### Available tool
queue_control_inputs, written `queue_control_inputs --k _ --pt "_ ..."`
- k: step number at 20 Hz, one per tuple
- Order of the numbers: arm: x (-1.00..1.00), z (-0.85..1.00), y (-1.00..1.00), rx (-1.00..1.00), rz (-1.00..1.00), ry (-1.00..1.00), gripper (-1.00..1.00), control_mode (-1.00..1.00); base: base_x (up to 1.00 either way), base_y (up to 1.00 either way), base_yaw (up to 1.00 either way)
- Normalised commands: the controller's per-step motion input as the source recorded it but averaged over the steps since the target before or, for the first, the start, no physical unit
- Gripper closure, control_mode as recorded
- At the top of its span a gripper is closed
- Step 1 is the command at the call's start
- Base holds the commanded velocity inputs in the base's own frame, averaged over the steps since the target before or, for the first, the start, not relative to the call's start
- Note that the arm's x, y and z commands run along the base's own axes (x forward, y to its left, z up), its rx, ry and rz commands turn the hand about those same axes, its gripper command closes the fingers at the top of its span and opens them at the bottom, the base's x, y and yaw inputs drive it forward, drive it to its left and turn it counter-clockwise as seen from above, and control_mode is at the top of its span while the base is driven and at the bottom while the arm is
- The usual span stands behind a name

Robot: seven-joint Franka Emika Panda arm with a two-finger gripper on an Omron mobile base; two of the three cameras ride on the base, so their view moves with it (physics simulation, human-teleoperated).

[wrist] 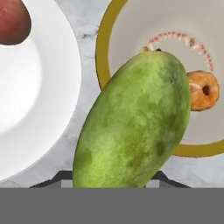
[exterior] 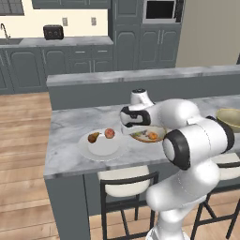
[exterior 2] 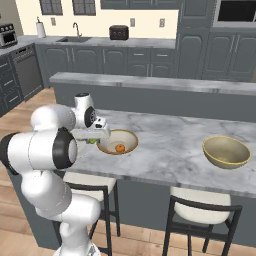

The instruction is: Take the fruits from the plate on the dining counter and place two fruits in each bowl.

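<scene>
Four fruits in all, listed below after the larger items.

Dining counter (exterior: 70,126): grey-white marbled top, carrying everything here; two stools stand below its near edge.

Plate (exterior: 86,147): white, wide, toward the counter's left end, near the front edge. Two fruits lie on its far side.

Near bowl (exterior 2: 127,145): tan with a cream inside, just beside the plate on its right, close to the front edge. One fruit lies inside it.

Far bowl (exterior 2: 226,151): plain olive-green with a yellow rim, well apart toward the counter's right end, nothing visible inside.

Gripper (exterior: 137,132): hangs over the gap between the plate and the near bowl's left rim. The fingers are spread wide around the green fruit; their tips show on either side of it in the hand view.

Green oval fruit (wrist: 135,122): held in the gripper above the near bowl's rim, not yet resting in it.

Brown pear-shaped fruit (exterior: 93,137): on the plate, left of its neighbour.

Reddish-pink round fruit (exterior: 109,133): on the plate, near its right rim.

Small orange fruit (wrist: 203,90): in the near bowl, toward its right side.

Progress, as judged: one fruit delivered, a second at the point of delivery. Release into the near bowl would complete that bowl. The two on the plate would then go to the far bowl, so roughly half the work is left.
</scene>
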Motion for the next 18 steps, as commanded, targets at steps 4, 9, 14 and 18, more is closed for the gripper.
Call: queue_control_inputs --k 4,9,14,18 --pt "0.54 -0.01 -0.53 0.00 0.00 0.11 1.00 -1.00 0.00 0.00 0.00" --pt "0.59 -0.26 -0.26 0.00 -0.02 0.09 1.00 -1.00 0.00 0.00 0.00" --pt "0.25 -0.40 -0.20 0.07 0.00 0.00 1.00 -1.00 0.00 0.00 0.00" --pt "0.04 -0.14 0.00 0.00 0.00 0.00 1.00 -1.00 0.00 0.00 0.00"
